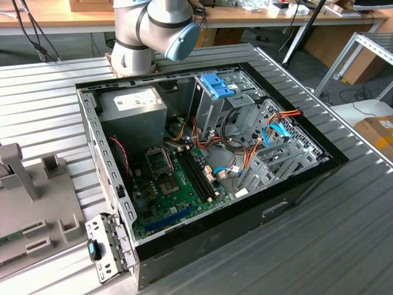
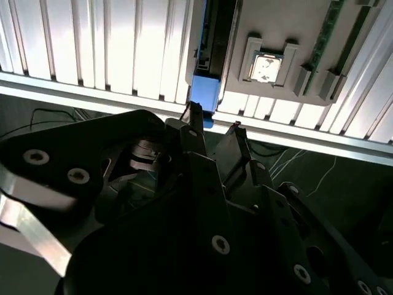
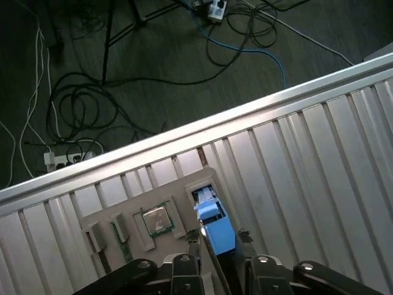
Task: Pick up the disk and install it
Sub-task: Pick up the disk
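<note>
Straddling the blue-framed end of the disk (image 3: pixel 215 224) with the tool (image 3: pixel 219 237), set narrow yet seemingly a shade wider than that frame, so judged not clamped; standing on edge in a slot of the grey fixture (image 3: pixel 179 206), presumably to offer the end upward for grasping; lying near the rim of the ribbed tabletop (image 3: pixel 295 160), beside the cabled floor (image 3: pixel 123 74); reaching with wrist pointed steeply down, away from the arm base (image 1: pixel 147 31) and the open computer case (image 1: pixel 245 227) with its drive cage (image 1: pixel 215 107), presumably the installation site
</note>
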You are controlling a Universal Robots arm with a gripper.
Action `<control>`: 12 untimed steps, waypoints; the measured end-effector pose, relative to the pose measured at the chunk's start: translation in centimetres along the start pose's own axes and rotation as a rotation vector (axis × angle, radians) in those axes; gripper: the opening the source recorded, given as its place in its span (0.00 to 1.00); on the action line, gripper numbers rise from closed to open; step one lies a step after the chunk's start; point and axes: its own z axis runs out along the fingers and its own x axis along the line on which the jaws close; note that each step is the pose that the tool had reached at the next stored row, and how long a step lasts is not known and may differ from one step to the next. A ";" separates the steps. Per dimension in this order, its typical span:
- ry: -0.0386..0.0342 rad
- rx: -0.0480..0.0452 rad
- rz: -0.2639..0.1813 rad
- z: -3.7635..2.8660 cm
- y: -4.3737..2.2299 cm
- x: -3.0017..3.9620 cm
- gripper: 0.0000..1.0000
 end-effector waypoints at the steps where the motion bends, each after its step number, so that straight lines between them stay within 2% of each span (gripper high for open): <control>1: 0.0002 -0.0002 -0.007 0.00 0.00 0.00 0.36; 3: 0.0015 -0.0009 -0.038 0.00 0.00 0.00 0.36; 5: 0.0047 -0.0027 -0.114 0.01 0.00 0.00 0.36; 12: 0.0051 -0.0029 -0.125 0.01 0.00 0.00 0.36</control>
